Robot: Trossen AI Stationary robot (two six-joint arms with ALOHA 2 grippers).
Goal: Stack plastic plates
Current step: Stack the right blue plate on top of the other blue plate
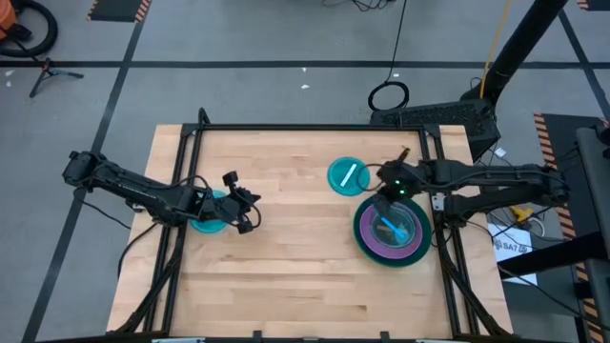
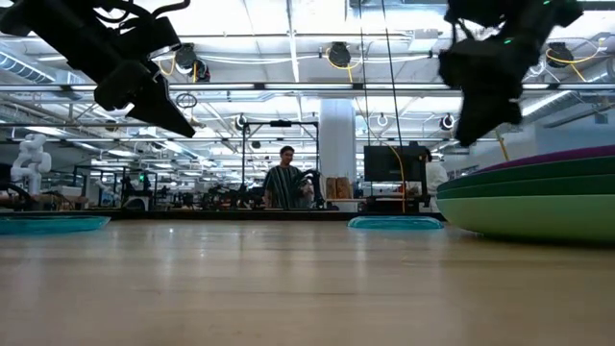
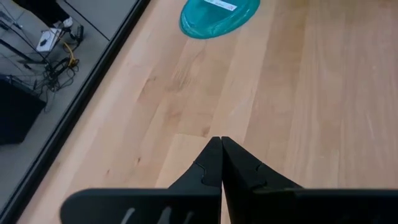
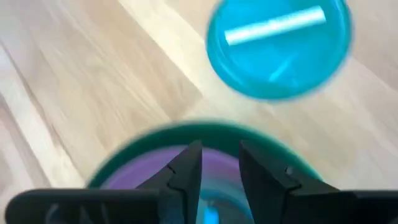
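A stack of plates (image 1: 392, 232) stands at the table's right: a green rim (image 4: 149, 140) outside, a purple plate (image 4: 143, 177) inside it, and something cyan-blue (image 1: 391, 229) in the middle. My right gripper (image 4: 219, 163) hovers over the stack's far edge, slightly open and empty. One small cyan plate (image 1: 349, 175) lies flat on the table just beyond the stack. It also shows in the right wrist view (image 4: 280, 46). A second cyan plate (image 1: 210, 221) lies under my left arm. My left gripper (image 3: 221, 142) is shut and empty above bare wood.
The table's black frame runs along its edges (image 1: 305, 128). Bare wood lies between the two arms (image 1: 305, 248). A person stands in the room beyond the table (image 2: 284, 183).
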